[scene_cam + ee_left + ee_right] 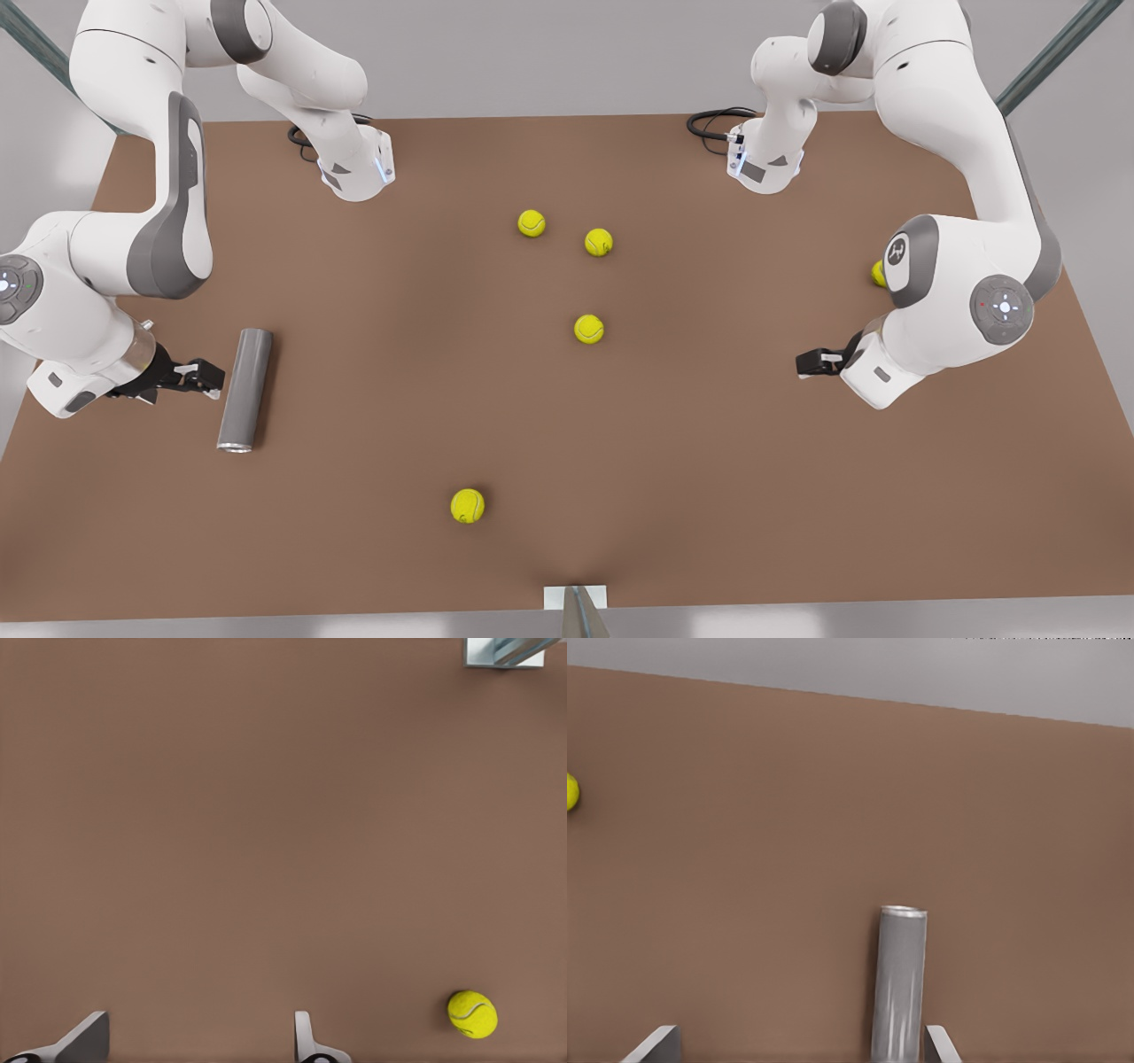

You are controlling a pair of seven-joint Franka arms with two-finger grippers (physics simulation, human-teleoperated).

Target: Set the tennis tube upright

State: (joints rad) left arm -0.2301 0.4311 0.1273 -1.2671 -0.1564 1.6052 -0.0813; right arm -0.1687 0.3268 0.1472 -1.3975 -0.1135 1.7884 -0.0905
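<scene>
On the brown tabletop (673,425) the tennis tube (245,388) lies flat near the front view's left edge, its long side running toward and away from the camera (shiny rim nearest). The right gripper (211,377) sits just beside it, fingers (941,1046) spread, the tube nearer one of them. The left gripper (808,362) waits far across, fingers (304,1038) spread over bare tabletop, a tennis ball (471,1014) nearby.

Front view: high over the table (620,425), angled steeply down, taking in both arms. Right wrist view: low, close behind the tennis tube (899,988), facing along it. Left wrist view: straight down on bare table far from the tube. Shared: the tube in front and right wrist views.
</scene>
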